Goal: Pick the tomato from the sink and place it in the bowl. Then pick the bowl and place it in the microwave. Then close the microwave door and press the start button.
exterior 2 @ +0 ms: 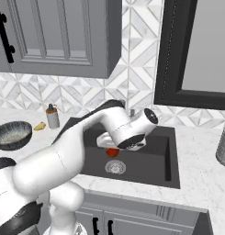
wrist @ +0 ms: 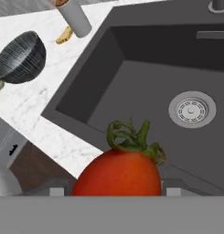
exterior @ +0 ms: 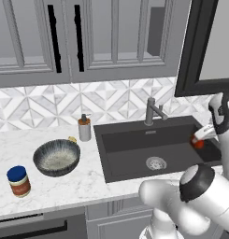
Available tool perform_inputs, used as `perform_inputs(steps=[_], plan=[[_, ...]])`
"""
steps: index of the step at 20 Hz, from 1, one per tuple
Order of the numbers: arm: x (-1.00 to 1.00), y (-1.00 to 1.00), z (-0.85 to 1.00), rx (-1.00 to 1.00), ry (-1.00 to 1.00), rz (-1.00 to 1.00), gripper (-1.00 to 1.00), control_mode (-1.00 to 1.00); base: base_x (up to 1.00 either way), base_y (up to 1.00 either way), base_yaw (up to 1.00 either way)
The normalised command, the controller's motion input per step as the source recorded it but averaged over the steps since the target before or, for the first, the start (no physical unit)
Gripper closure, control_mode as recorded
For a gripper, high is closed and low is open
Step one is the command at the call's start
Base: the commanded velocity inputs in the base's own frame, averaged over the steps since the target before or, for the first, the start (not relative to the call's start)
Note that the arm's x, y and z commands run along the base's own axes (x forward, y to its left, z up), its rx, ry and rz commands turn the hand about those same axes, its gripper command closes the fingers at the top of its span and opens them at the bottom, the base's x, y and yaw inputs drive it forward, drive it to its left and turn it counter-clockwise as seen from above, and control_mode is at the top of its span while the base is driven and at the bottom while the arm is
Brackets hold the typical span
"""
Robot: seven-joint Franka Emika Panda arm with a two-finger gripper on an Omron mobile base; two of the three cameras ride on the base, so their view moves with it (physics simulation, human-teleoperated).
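My gripper (exterior: 199,140) is shut on the tomato (exterior: 198,143), a glossy red-orange ball with a green stem, and holds it above the right part of the dark sink (exterior: 130,154). In the hand view the tomato (wrist: 117,176) sits large between the two fingertips, over the basin (wrist: 145,77) and near its round drain (wrist: 192,109). From the right base view the tomato (exterior 2: 113,152) shows just under the hand, above the sink (exterior 2: 148,158). The bowl (exterior: 56,157) stands upright on the counter left of the sink, with nothing in it; it also shows as the bowl (exterior 2: 13,134) and the bowl (wrist: 22,57).
A grey faucet (exterior: 152,112) rises behind the sink. A soap dispenser (exterior: 84,128) stands between bowl and sink, and a blue-lidded jar (exterior: 18,181) sits near the counter's front edge. A window, a big dark-framed panel, hangs over the right side. A grey cylinder (exterior 2: 223,142) stands at far right.
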Motion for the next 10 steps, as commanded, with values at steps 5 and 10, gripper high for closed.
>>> perform_inputs(steps=[5,10], plan=[[-0.44,1.0,0.96,-0.06,0.01,0.0,1.0,-1.0,0.0,0.0,0.0],[-0.17,1.0,0.72,-0.2,0.02,0.03,1.0,-1.0,0.0,0.0,0.0]])
